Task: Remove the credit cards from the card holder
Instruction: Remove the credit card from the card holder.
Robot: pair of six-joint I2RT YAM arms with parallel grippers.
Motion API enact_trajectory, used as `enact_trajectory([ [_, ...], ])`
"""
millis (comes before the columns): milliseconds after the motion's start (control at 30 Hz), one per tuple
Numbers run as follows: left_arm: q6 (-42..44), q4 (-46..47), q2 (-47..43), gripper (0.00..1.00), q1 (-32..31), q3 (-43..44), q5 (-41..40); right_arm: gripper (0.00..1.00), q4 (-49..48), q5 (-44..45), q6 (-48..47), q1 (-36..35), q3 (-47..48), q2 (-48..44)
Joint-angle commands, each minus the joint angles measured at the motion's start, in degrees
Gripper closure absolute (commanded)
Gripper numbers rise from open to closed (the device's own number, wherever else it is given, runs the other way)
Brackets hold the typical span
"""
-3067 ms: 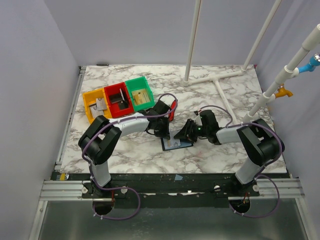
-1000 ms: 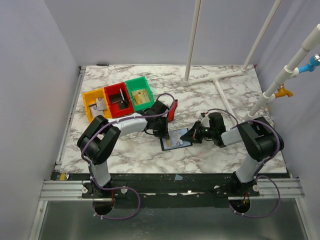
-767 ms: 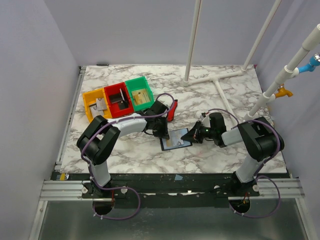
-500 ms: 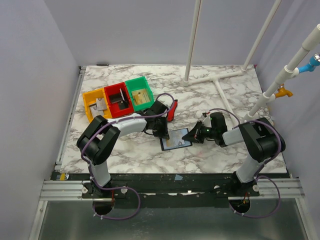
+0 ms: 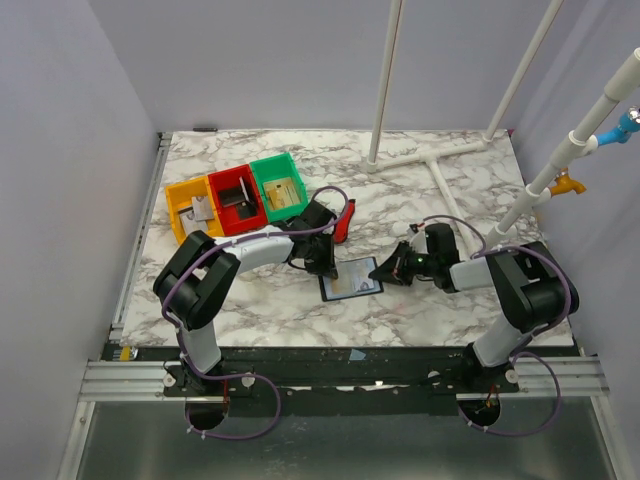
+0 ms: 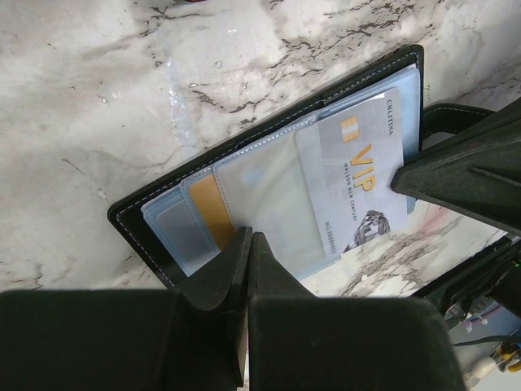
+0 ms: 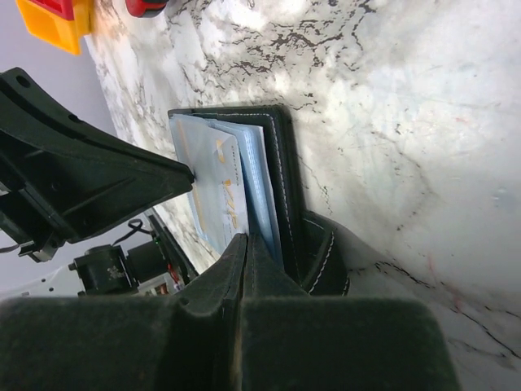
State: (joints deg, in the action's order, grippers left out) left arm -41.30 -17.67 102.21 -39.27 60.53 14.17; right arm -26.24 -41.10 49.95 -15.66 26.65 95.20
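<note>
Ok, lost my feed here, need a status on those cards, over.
Left gripper and right gripper shut, tips down on the open wallet. Grey card and gold card not out yet. Nothing blocking.

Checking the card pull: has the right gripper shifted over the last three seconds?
Yes. The right gripper has drawn back rightward, away from the green bin, to the card holder's right edge.

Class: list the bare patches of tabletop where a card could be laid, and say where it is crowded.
Bare marble: behind the bins up to the far edge, and the near strip in front of the card holder. Crowded: the middle, where the left pincer and right pincer meet at the card holder.
</note>
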Motion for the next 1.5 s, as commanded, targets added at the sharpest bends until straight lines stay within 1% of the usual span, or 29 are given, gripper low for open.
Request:
enact_trajectory([
  [0, 2.0, -4.7, -0.4, 1.00, 0.5, 0.5, -1.4, 1.00, 2.9, 1.6, -1.8, 1.0, -0.4, -1.4],
  [500, 2.3, -5.8, -0.6, 1.00, 0.5, 2.8, -0.8, 0.99, 4.8, 0.8, -2.2, 2.1, -0.3, -4.2],
  [700, 2.3, -7.3, -3.0, 1.00, 0.5, 4.9, 0.0, 0.99, 4.9, -0.4, -1.2, 2.2, 0.3, -5.4],
  [733, 2.3, -7.6, -3.5, 0.96, 0.5, 5.3, 0.2, 0.99, 5.0, -0.7, -1.0, 2.1, 0.4, -5.6],
  [767, 2.3, -7.8, -4.2, 0.87, 0.6, 5.8, 0.2, 0.99, 5.0, -1.0, -0.8, 2.1, 0.6, -5.9],
  [800, 2.3, -8.0, -4.9, 0.75, 0.6, 6.1, 0.5, 0.99, 5.0, -1.1, -0.8, 2.1, 0.8, -6.1],
  [833, 2.1, -7.8, -5.6, 0.60, 0.7, 6.2, 0.9, 0.99, 5.0, -1.3, -0.6, 2.1, 0.9, -6.4],
  [900, 1.7, -7.2, -7.0, 0.39, 1.0, 6.0, 1.9, 0.99, 4.9, -1.8, -0.2, 2.1, 1.3, -6.8],
  [967, 1.1, -6.2, -8.2, 0.31, 1.5, 5.7, 3.3, 0.99, 4.9, -2.1, 0.2, 2.2, 1.5, -7.2],
  [1000, 0.8, -5.8, -8.7, 0.23, 1.8, 5.4, 3.9, 0.99, 4.9, -2.3, 0.5, 2.1, 1.6, -7.4],
  [1033, 0.6, -5.4, -9.2, 0.21, 2.1, 5.0, 4.6, 0.99, 4.8, -2.5, 0.8, 2.1, 1.8, -7.6],
  [1467, -4.2, 3.0, -12.0, 0.20, 4.4, 0.5, 13.9, 0.99, 4.1, -5.3, 5.1, 2.1, 3.8, -11.3],
])
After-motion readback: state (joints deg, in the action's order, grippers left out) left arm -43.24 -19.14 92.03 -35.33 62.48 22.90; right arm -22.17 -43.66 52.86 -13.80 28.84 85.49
